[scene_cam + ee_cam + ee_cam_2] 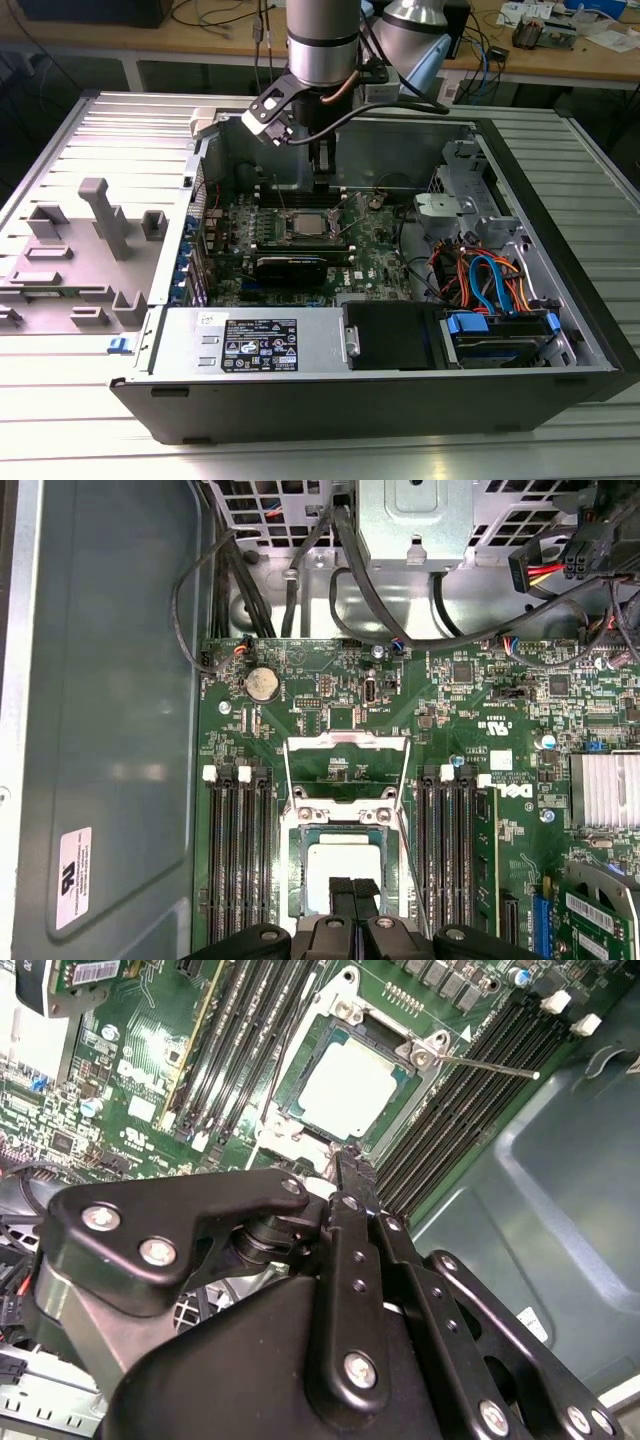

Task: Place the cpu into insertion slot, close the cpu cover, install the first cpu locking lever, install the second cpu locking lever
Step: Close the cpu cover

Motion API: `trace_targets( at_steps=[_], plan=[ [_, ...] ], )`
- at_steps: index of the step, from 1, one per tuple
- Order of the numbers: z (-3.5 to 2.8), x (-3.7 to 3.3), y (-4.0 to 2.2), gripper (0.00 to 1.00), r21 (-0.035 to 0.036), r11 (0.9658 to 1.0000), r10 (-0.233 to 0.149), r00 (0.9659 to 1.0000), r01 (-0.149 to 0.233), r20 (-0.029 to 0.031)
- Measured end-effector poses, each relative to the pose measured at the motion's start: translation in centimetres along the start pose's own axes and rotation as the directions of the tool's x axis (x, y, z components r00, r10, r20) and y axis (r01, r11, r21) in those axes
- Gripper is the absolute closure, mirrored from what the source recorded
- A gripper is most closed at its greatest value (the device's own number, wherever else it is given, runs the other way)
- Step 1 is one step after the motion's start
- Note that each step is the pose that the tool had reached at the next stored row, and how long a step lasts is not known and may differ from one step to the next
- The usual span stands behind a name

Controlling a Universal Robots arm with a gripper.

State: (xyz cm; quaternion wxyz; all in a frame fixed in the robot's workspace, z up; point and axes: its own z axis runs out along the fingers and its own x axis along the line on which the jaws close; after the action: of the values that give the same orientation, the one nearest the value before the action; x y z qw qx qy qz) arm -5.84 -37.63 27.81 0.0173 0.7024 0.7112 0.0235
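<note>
An open computer case (330, 400) lies on a ribbed metal counter (80, 430) and holds a green circuit board (385, 255). Set into the board is a square socket (296, 880) with a silvery rim. The chip (343, 862) lies flat inside the socket, dull silver top upward. The cover frame (347, 742) is not closed: it stands raised at the edge of the socket farthest from the arm, and green board shows through its window. A thin metal lever (490, 1063) sticks out from one corner of the socket, across the memory slots.

The gripper (352, 888) hangs over the near edge of the socket. Its fingers are pressed together with nothing between them, and whether their tips touch the chip cannot be told.

Long black memory slots (235, 850) run along both sides of the socket. A coin battery (262, 683) sits beyond the raised cover frame, with black cables (345, 570) looping farther off. In the exterior view a black card (300, 268) lies just in front of the socket, and a grey power box (255, 345) lies in front of that. Blue and orange cables (490, 280) are well to the exterior view's right of the socket. A grey plastic holder (100, 225) stands outside the case, well to the exterior view's left of the socket
</note>
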Motion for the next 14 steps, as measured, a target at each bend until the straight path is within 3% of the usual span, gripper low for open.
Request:
trace_targets(
  at_steps=[14],
  plan=[
    [0.03, -0.01, 0.55, 0.89, 0.0000, 1.0000, 0.000, 1.0000, 0.000, -0.0001]
  ],
)
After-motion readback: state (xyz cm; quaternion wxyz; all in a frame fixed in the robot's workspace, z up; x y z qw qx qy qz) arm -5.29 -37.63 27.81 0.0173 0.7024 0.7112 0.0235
